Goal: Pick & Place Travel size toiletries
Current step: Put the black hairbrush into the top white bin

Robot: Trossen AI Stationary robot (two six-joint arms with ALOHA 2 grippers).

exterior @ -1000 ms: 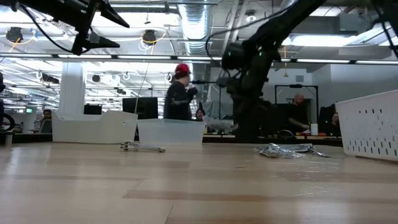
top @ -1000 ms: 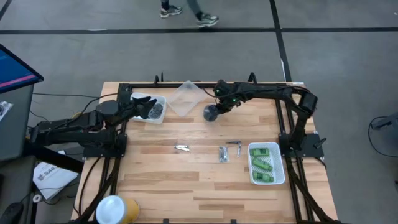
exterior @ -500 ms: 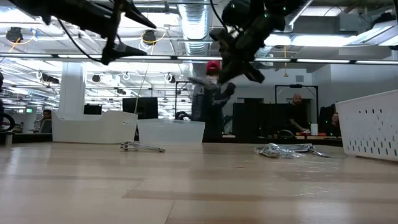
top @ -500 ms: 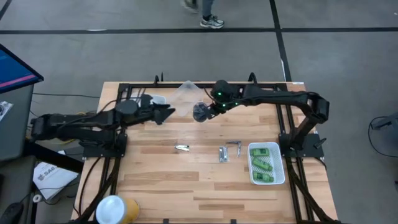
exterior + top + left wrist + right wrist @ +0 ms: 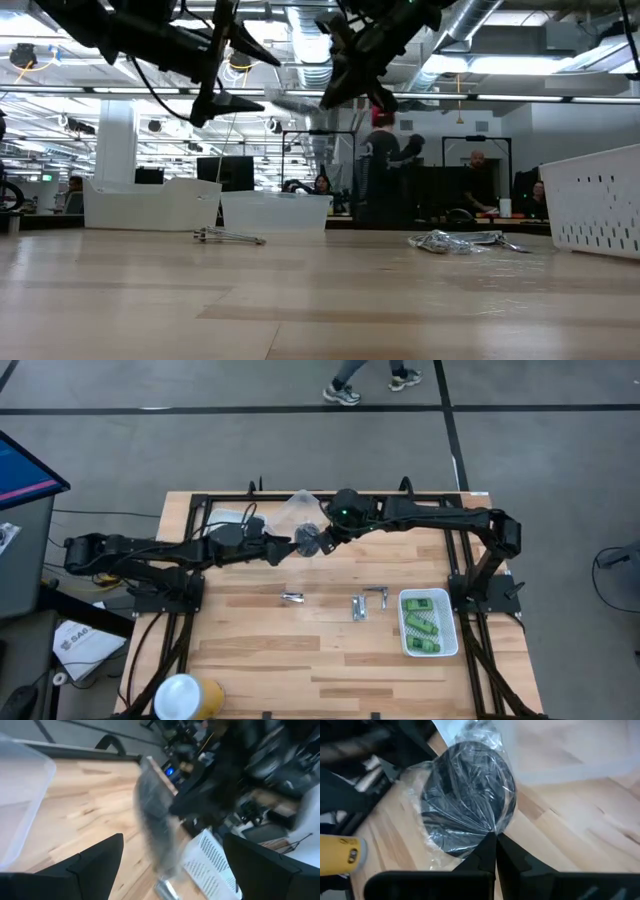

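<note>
Green bottles (image 5: 424,622) are held in the white mesh basket (image 5: 452,622) at the counter's (image 5: 250,650) near right. A dark flat disc (image 5: 465,810), wrapped in crinkled clear film, is gripped by the clenched right pincer (image 5: 491,839) above the far middle, beside the clear tub (image 5: 297,512). The left pincer (image 5: 283,549) is spread open just left of it. Small silver tools (image 5: 368,601) are seen mid-counter.

A pale wooden table (image 5: 300,650) with visible plank grain and a smooth, faintly shiny finish. A dark grey flat disc (image 5: 465,802) sits in crinkled, glossy clear plastic wrap. A clear plastic tub (image 5: 298,512) looks translucent. Small silver metal tools (image 5: 372,600) glint. The white basket (image 5: 405,635) looks like perforated plastic.
</note>
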